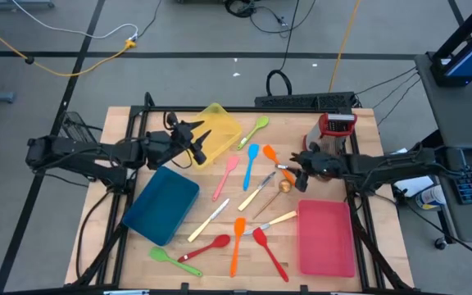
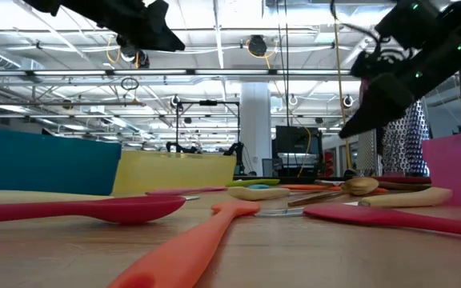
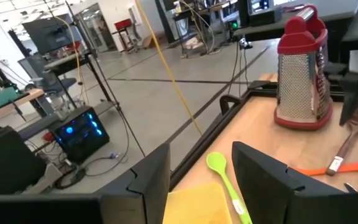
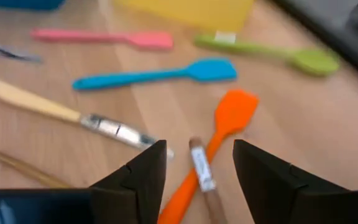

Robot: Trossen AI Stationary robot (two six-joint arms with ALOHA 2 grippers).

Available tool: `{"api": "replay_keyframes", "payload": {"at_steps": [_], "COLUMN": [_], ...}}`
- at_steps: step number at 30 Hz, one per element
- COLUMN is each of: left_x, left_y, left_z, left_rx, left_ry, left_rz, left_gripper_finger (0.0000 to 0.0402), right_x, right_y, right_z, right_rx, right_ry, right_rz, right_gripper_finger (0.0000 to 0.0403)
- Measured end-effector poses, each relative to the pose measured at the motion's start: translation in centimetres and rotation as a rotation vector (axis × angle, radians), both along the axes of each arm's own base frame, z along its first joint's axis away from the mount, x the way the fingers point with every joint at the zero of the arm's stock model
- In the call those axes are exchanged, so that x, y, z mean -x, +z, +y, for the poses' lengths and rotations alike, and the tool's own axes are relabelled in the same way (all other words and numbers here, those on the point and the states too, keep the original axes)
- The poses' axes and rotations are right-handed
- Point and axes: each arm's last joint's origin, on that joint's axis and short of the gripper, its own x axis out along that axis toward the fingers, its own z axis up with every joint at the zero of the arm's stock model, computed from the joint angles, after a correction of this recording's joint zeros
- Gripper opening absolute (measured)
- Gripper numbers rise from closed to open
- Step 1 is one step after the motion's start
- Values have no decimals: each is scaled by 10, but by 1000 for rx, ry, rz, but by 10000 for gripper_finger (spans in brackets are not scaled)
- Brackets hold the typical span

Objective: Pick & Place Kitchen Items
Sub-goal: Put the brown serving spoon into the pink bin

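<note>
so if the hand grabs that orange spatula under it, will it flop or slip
The orange spatula looks like matte silicone, so it probably grips well and its head may bend a little. It is slim and lies flat on the table, so likely light, unlikely to roll. The right hand stands open over it.

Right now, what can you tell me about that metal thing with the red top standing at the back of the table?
It is a box grater: a red plastic-looking top with a loop handle over shiny perforated metal walls and a red band round the base. It stands upright on the wooden table near the far right corner, behind the right pincer. Nothing grips it; the pincer hangs open over the utensils in front of it.
</note>
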Motion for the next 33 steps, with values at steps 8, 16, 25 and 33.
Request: {"api": "replay_keyframes", "payload": {"at_steps": [8, 16, 25, 33], "left_x": [0, 0, 0, 0], "left_y": [0, 0, 0, 0], "left_z": [1, 1, 1, 1], "left_rx": [1, 1, 0, 0], "left_ry": [6, 7, 6, 6], "left_rz": [1, 1, 3, 3], "left_gripper_finger": [177, 177, 177, 177], "right_x": [-3, -2, -4, -3], "right_y": [-25, -41, -51, -52], "right_z": [-16, -25, -26, -26], "right_rx": [-60, -85, -88, -89], "right_ry": [-1, -46, -40, -27], "right_rz": [177, 292, 358, 366], "right_gripper_finger": [174, 174, 170, 82]}}
